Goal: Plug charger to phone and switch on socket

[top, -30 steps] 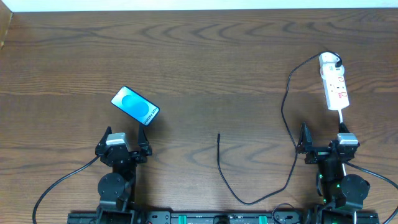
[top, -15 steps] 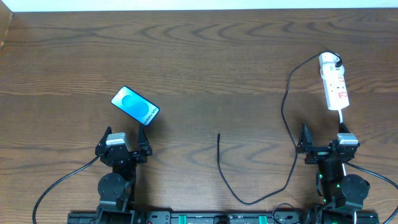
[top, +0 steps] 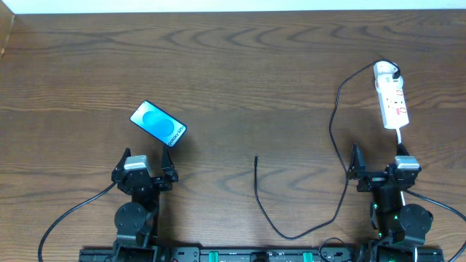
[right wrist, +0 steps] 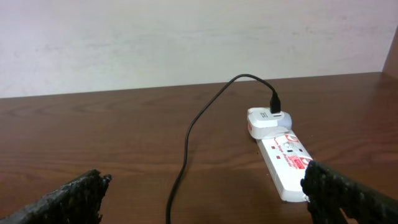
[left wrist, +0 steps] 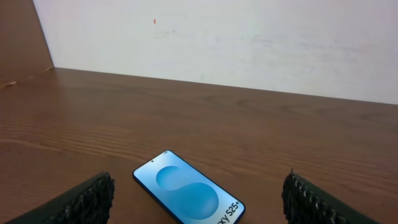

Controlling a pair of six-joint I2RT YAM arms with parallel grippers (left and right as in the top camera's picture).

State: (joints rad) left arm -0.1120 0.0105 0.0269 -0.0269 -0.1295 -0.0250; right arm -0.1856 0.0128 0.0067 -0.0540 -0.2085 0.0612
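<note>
The phone (top: 159,124) lies flat at the left, screen up, light blue with a darker blue shape; it also shows in the left wrist view (left wrist: 188,195). My left gripper (top: 144,169) is open and empty just in front of it. The white socket strip (top: 392,97) lies at the far right with a white adapter plugged in at its far end (right wrist: 267,119). The thin black charger cable (top: 336,145) runs from that adapter in a loop to its free connector tip (top: 256,158) mid-table. My right gripper (top: 377,166) is open and empty, just in front of the strip (right wrist: 283,157).
A white wall runs along the table's far edge (left wrist: 249,37). A raised wooden side panel stands at the far left corner (left wrist: 22,37). The strip's white cord (top: 401,138) leads toward my right arm.
</note>
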